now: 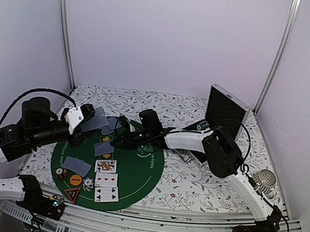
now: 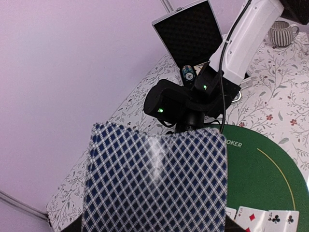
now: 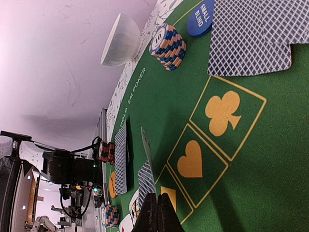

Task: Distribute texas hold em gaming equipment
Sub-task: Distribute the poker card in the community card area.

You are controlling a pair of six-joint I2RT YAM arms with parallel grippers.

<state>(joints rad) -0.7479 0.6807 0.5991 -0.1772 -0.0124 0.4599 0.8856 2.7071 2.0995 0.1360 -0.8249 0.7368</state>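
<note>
Holding a small deck of playing cards (image 2: 154, 179), my left gripper (image 1: 88, 117) has its jaws clamped on the deck's two side edges, above the green mat's (image 1: 141, 177) far-left rim. My right gripper (image 3: 157, 215) sits low over the mat's painted suit marks, jaws pressed together on a playing card.

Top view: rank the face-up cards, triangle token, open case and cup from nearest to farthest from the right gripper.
1. Face-up cards, on the mat, just on the near side of the right gripper.
2. Triangle token, mat's near-left edge.
3. Case, open, far right.
4. Cup, right table edge.
</note>
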